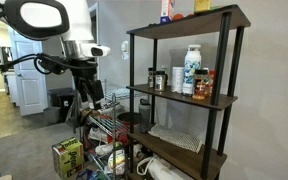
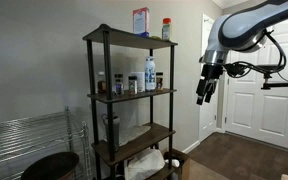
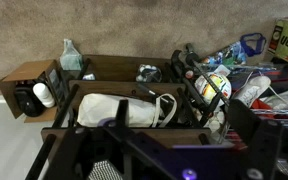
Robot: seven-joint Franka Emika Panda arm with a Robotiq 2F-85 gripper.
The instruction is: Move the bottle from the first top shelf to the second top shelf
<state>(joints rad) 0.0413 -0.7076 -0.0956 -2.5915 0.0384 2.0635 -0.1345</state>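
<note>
The bottle (image 2: 166,28), slim with a red cap, stands on the first top shelf (image 2: 119,36) of the black-framed rack, right of a blue and white box (image 2: 141,20). In an exterior view only its yellow lower part (image 1: 202,5) shows at the frame's top edge. The second top shelf (image 2: 109,97) below carries a white jug (image 2: 150,72) and small jars. My gripper (image 2: 200,98) hangs open and empty in the air, well to the right of the rack, at about second-shelf height. It also shows left of the rack, gripper (image 1: 85,98).
A wire cart (image 1: 104,140) full of clutter and a green box (image 1: 67,155) stand on the floor beneath the arm. A white door (image 2: 249,90) is behind it. The wrist view looks down on a low rack board (image 3: 134,112) with a white bag (image 3: 109,108).
</note>
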